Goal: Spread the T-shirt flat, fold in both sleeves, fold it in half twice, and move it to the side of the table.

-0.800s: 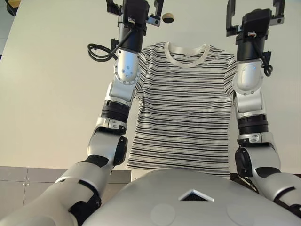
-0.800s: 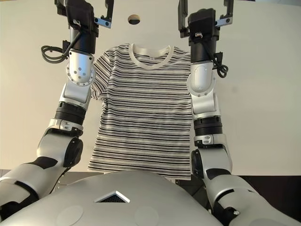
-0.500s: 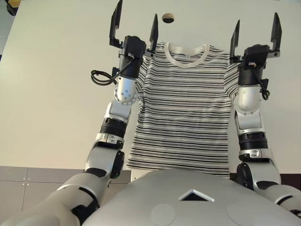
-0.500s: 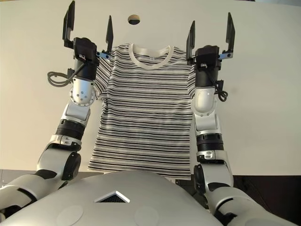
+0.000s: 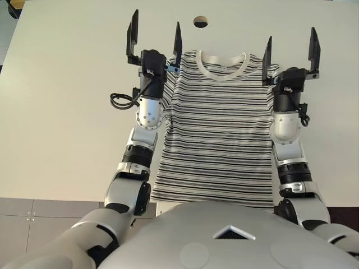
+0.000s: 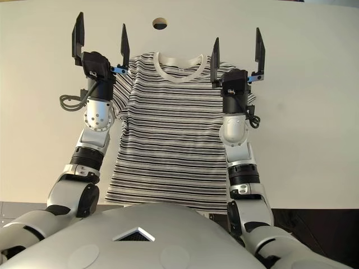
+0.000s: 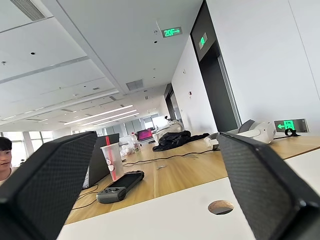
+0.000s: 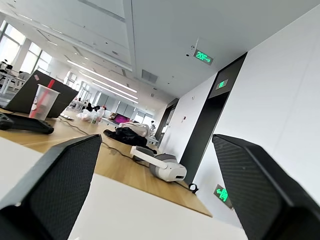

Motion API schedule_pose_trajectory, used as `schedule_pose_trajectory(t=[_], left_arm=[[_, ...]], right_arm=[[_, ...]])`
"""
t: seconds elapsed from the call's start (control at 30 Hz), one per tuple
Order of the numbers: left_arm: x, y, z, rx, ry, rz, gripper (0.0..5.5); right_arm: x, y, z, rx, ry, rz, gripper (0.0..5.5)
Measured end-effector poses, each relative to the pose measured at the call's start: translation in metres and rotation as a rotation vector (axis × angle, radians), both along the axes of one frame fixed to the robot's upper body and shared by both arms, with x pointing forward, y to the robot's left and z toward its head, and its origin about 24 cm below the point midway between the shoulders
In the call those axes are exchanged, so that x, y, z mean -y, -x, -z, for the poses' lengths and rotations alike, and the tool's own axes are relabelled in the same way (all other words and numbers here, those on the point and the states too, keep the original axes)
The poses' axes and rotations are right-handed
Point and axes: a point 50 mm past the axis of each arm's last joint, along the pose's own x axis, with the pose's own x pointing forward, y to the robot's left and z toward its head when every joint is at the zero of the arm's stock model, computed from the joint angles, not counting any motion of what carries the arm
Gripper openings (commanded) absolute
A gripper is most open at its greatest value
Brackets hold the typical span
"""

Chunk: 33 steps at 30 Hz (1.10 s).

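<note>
hovering over the spread t-shirt [image 5: 219,123], nothing folded yet
t-shirt lies flat on the surface [image 5: 67,112], collar away from the robot, hem at the near edge, between the two arms. left hand [image 5: 156,22] and right hand [image 5: 291,35] are both wide open and empty, fingers pointing up, one above each shoulder of the shirt. judged: spreading looks done; both sleeve folds, the two half-folds and the move to the side are left.
</note>
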Motion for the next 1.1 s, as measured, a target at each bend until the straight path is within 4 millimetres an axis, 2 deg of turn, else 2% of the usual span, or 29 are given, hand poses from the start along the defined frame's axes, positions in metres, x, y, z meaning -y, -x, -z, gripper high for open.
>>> schedule_pose_trajectory(t=[0.1,0.33,0.43,0.6,0.73,0.8,0.87,0.97,1.1], left_arm=[[0.005,0.003,0.004,-0.007,0.003,0.015,4.47],[0.006,0.006,0.013,-0.037,0.026,0.015,4.47],[0.007,0.007,0.013,-0.036,0.031,0.018,4.43],[0.007,0.007,0.016,-0.048,0.022,0.016,4.43],[-0.005,0.009,0.0,0.092,-0.379,0.088,4.43],[-0.021,0.013,0.01,0.065,-0.824,0.219,4.43],[-0.038,0.017,0.024,-0.009,-1.106,0.288,4.43],[-0.054,0.013,0.029,-0.07,-1.297,0.312,4.43],[-0.059,0.003,0.031,-0.111,-1.421,0.31,4.43]], right_arm=[[-0.002,0.0,0.009,-0.033,0.003,-0.013,4.09],[-0.007,-0.001,0.012,-0.025,-0.002,-0.045,4.09],[-0.007,0.0,0.012,-0.022,-0.003,-0.047,3.6],[-0.007,0.001,0.011,-0.006,-0.01,-0.045,3.55],[-0.004,0.001,0.005,0.027,-0.012,-0.033,3.55],[0.001,0.002,0.002,0.041,0.01,-0.016,3.55],[0.009,0.004,0.003,0.038,0.035,0.005,3.55],[0.014,0.006,0.002,0.047,0.053,0.028,3.55],[0.02,0.006,0.0,0.052,0.116,0.042,3.55]])
